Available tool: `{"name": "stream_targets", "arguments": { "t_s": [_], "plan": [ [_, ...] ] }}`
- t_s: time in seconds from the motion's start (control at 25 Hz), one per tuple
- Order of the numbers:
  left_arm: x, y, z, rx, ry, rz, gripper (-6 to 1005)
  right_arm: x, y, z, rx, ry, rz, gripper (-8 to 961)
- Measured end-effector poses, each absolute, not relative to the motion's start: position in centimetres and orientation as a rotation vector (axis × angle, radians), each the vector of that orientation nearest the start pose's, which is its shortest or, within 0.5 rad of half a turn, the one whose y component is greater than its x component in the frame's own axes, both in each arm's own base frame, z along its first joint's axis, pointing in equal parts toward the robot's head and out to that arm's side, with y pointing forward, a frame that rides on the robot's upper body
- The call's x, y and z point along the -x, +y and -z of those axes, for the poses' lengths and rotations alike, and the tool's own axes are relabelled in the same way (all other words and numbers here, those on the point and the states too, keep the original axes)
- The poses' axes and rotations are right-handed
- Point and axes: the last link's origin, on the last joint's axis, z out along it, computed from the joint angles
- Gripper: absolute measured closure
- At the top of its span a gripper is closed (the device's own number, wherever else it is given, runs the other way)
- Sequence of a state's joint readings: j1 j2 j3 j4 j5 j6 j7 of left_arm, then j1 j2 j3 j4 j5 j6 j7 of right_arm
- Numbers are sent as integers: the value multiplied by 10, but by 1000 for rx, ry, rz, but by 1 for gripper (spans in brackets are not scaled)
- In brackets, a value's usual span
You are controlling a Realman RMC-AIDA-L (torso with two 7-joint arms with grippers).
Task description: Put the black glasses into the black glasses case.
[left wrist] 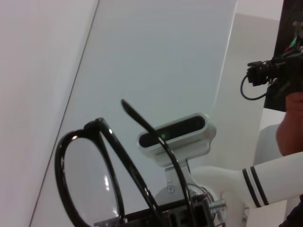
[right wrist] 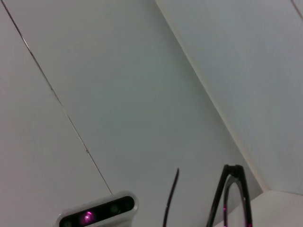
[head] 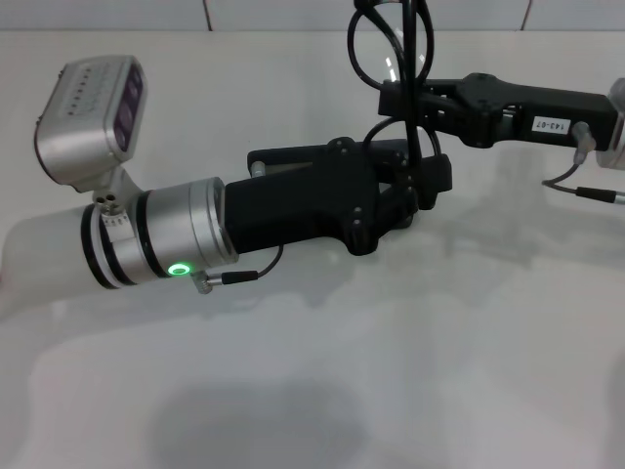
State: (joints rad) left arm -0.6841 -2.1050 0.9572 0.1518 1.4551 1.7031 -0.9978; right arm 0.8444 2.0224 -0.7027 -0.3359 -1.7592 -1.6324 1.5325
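The black glasses (head: 383, 47) stand upright in the air at the top centre of the head view, one lens above my right gripper and the other below it. My right gripper (head: 410, 100) reaches in from the right and is shut on them at the frame. My left gripper (head: 433, 182) comes from the left and sits just under the right one, at the lower lens of the glasses. One lens of the glasses (left wrist: 90, 182) fills the lower left wrist view, and their frame (right wrist: 222, 198) shows in the right wrist view. The black glasses case lies on the table, partly hidden behind my left gripper.
The white table (head: 391, 371) lies below both arms, with a white wall behind it. The left arm's silver wrist camera (head: 98, 107) sticks up at the left. The right arm's wrist camera (left wrist: 175, 132) shows beyond the glasses.
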Motion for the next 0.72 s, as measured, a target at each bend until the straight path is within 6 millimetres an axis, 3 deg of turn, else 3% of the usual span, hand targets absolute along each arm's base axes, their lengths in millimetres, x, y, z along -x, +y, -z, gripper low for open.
{"name": "stream_targets", "arguments": {
  "t_s": [0.4, 0.72],
  "plan": [
    [182, 299, 48, 2685, -400, 1539, 981, -161, 377, 5, 2820, 700, -1168, 842],
    [180, 307, 39, 2615, -400, 1570, 980, -159, 366, 14, 2962, 620, -1054, 841]
  ]
}}
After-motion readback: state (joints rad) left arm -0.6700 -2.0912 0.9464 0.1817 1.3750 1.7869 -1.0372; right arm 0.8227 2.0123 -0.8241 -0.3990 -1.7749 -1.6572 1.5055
